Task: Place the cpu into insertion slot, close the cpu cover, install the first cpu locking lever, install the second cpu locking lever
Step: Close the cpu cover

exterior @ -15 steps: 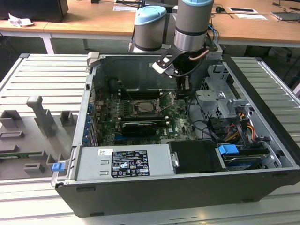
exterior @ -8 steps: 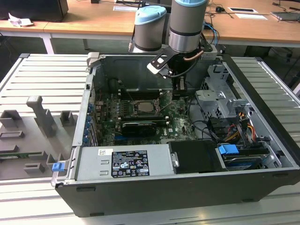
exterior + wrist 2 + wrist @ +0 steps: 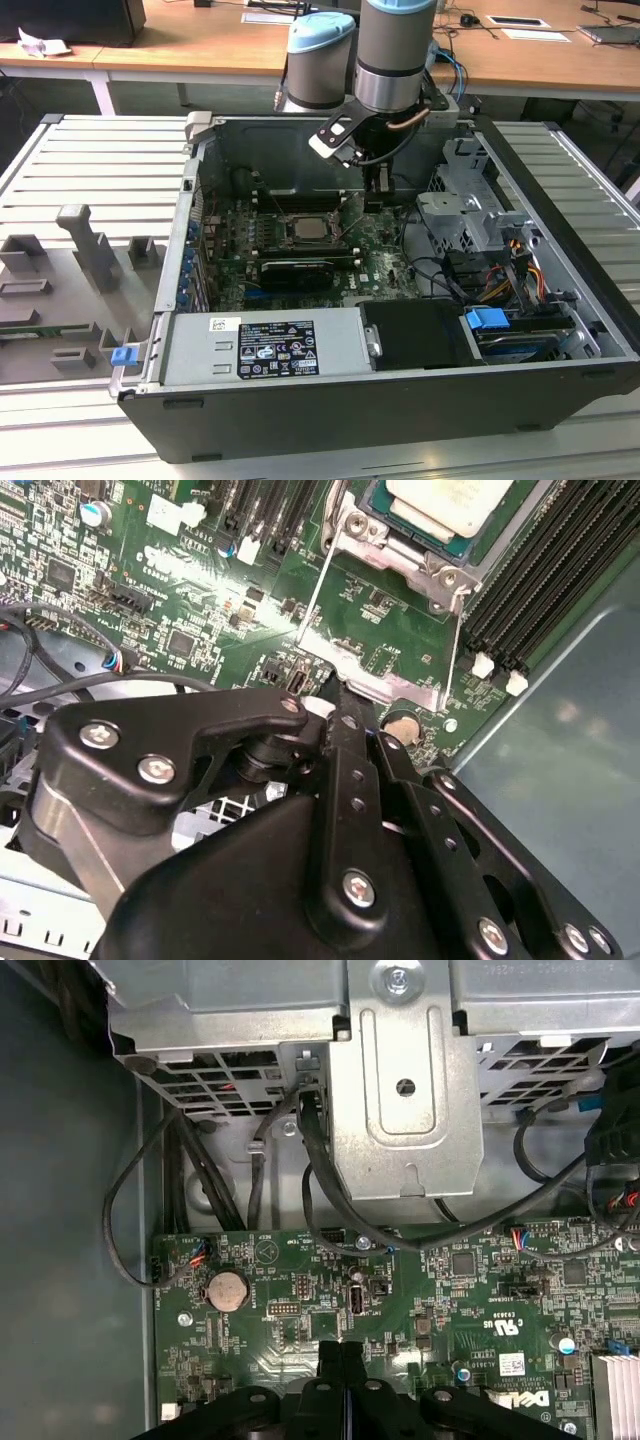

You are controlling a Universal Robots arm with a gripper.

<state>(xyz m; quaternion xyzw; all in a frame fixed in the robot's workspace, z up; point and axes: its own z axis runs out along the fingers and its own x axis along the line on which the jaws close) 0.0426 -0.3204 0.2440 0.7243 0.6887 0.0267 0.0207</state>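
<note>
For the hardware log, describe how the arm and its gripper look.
The arm is a thick grey cylinder with a pale blue joint cap; a copper-coloured cable loops at its wrist. The gripper is matte black, built of flat linkage bars pinned with silver screws.

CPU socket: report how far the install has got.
Done: the cpu sits in the insertion slot, with the cpu cover still open. In hand: the shut pincer is at the free edge of the raised cpu cover, holding nothing. Left: closing the cover, then both locking levers.
</note>
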